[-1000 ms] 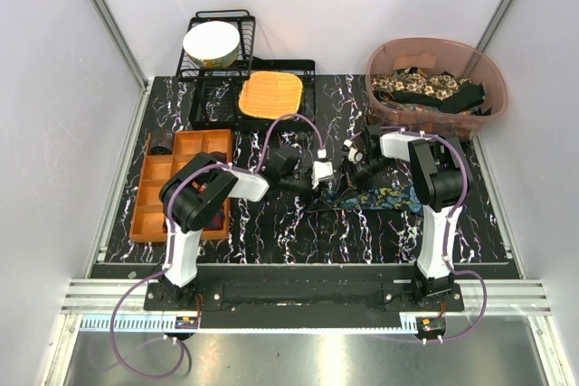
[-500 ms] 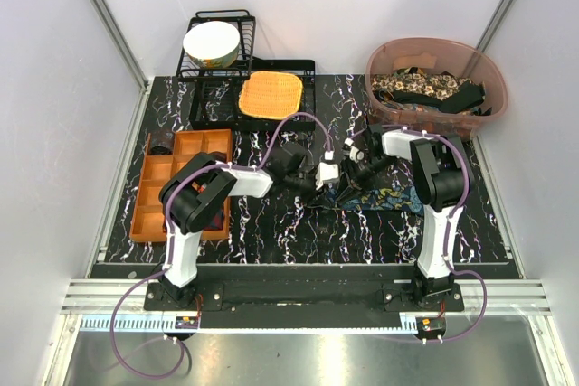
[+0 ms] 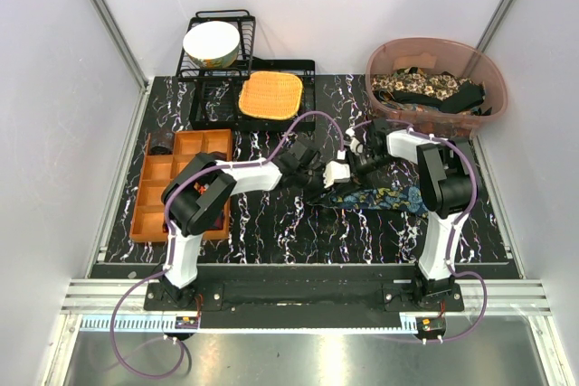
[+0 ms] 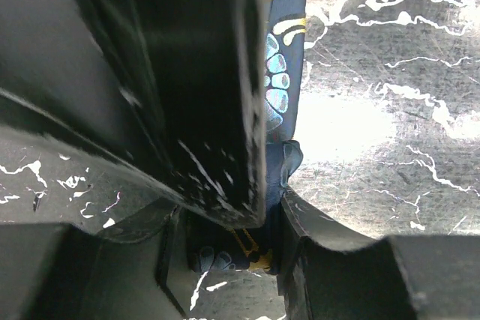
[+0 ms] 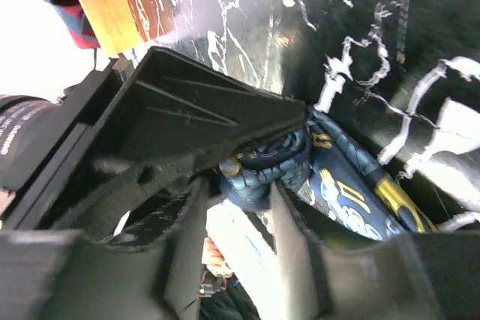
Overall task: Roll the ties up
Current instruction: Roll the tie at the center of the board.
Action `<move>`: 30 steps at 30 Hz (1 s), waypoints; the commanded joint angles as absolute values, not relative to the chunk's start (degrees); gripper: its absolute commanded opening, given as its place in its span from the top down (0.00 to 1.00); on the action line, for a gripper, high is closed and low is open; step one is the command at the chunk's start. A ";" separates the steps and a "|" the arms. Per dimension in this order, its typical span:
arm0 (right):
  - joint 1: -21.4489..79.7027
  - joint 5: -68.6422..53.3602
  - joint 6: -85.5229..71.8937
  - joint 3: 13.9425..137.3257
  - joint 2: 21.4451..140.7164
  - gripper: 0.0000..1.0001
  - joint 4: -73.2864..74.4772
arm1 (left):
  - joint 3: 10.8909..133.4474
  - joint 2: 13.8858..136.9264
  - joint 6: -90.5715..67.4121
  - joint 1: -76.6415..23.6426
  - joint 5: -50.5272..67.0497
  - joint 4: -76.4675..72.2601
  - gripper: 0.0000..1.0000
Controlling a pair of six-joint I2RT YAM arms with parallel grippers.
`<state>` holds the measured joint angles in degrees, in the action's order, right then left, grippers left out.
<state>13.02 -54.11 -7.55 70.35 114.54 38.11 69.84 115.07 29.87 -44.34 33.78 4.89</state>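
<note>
Left wrist view: the left gripper (image 4: 274,207) has its jaws well apart, with a wide bunched part of the dark blue tie (image 4: 279,88) between them, whose teal and yellow print runs up the middle of the frame beside the dark finger.

Right wrist view: the right gripper (image 5: 240,192) has its jaws standing apart, with a small bunched coil of the same tie sitting at their tips in the middle of the frame. Whether they press on it cannot be told. More of the tie spreads flat toward the lower right.

Top external view: both grippers meet just right of the frame's centre, at the left end of the tie, which lies flat on the black marbled table (image 3: 271,223) and stretches rightward. Other ties (image 3: 425,88) sit heaped in a pinkish tub (image 3: 380,56) at the upper right. An orange divided tray (image 3: 145,196) lies at the left, an orange woven mat (image 3: 270,95) at the upper middle, and a white bowl (image 3: 211,42) rests in a black rack (image 3: 194,70) at the upper left.

By the look of it, the task is at an early stage: only a first small coil is started on one tie, most of its length is unrolled, and the heap in the tub is not yet touched.
</note>
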 commanded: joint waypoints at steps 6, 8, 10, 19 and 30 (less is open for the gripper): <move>14.24 -45.27 -5.19 69.79 114.96 1.00 39.46 | 69.17 118.74 27.79 -43.60 29.87 14.33 0.64; 14.06 -42.72 -4.49 69.70 116.19 1.00 39.99 | 67.77 118.57 26.03 -42.19 33.91 10.23 0.53; 14.15 -41.67 -3.96 69.61 117.76 1.00 40.60 | 65.32 117.43 22.60 -40.70 38.47 4.34 0.47; 14.15 -33.05 -1.76 71.54 121.90 1.00 43.85 | 55.11 119.70 8.88 -39.99 48.33 -31.09 0.35; 14.15 -32.87 -0.71 75.32 123.40 1.00 45.44 | 56.69 118.05 23.70 -41.66 41.59 -18.13 0.75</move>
